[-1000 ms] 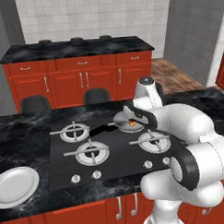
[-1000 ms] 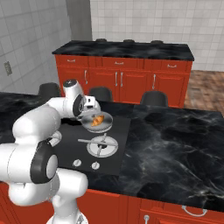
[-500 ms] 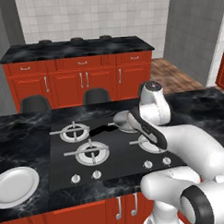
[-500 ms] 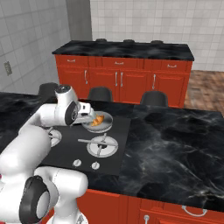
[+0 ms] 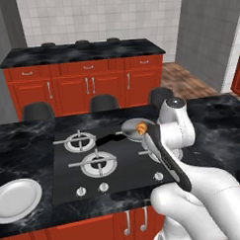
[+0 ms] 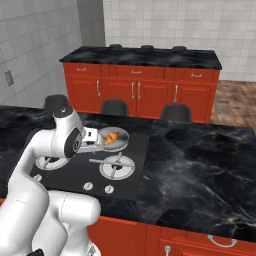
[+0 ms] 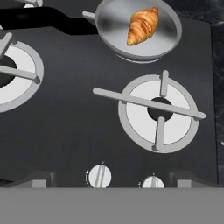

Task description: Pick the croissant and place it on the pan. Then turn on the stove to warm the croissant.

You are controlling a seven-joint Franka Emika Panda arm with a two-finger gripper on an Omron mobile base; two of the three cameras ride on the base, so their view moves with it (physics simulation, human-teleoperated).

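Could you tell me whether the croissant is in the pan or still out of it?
In. The croissant lies on the floor of the grey pan, inside its rim, on the stove; nothing grips it.

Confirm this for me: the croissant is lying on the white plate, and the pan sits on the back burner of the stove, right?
Not quite. The croissant is lying in the pan, not on the white plate, which sits bare on the counter beside the stove. The hand view shows it plainly. The pan does sit on a back burner.
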